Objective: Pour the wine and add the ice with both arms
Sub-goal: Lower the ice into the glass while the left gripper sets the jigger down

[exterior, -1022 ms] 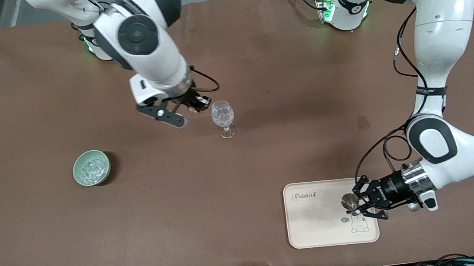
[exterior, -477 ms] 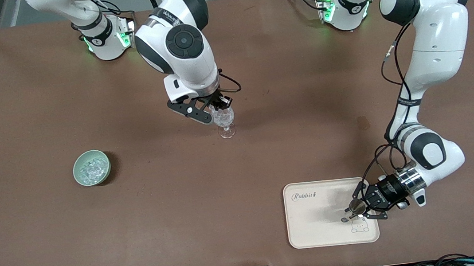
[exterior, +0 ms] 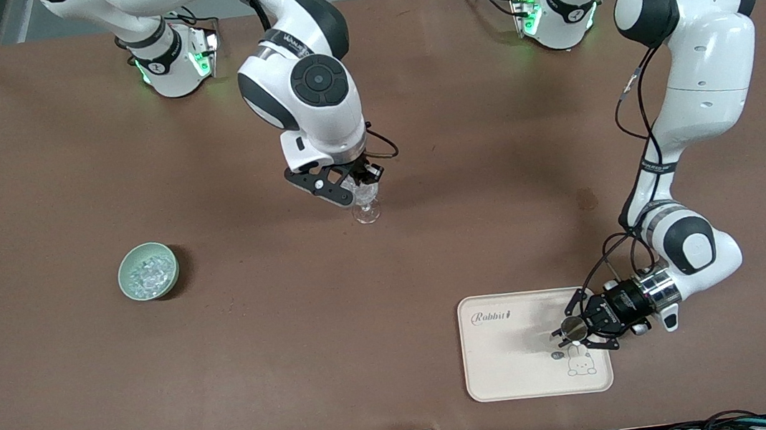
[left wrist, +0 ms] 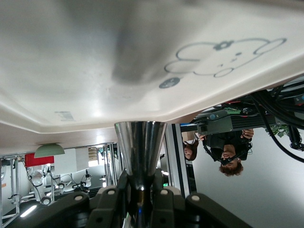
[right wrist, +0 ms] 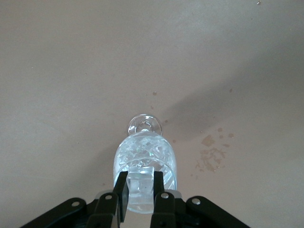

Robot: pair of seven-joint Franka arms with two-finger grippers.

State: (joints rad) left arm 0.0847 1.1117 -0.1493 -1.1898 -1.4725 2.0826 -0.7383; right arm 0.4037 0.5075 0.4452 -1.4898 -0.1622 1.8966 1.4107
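Observation:
A clear stemmed glass [exterior: 365, 201] with ice in it stands mid-table. My right gripper [exterior: 356, 183] is right over its mouth, shut on one ice cube [right wrist: 140, 183]. The right wrist view shows the cube between the fingers [right wrist: 120, 190], just above the glass [right wrist: 145, 156]. More ice [exterior: 147, 276] lies heaped in a pale green bowl [exterior: 130, 262] toward the right arm's end. My left gripper [exterior: 569, 330] is shut on a small metal cup [exterior: 572, 327], low over the cream tray [exterior: 508, 366]. The left wrist view shows the cup [left wrist: 140, 140] in the gripper [left wrist: 140, 183], close to the tray [left wrist: 95, 71]. I cannot tell whether they touch.
The tray with a rabbit drawing [exterior: 579, 363] lies near the front edge toward the left arm's end. A dark stain [exterior: 587, 198] marks the brown table between tray and left base. Small wet spots [right wrist: 211, 154] lie beside the glass.
My right gripper has moved from beside the glass to right over its mouth with the ice cube. My left gripper has sunk lower over the tray with the metal cup.

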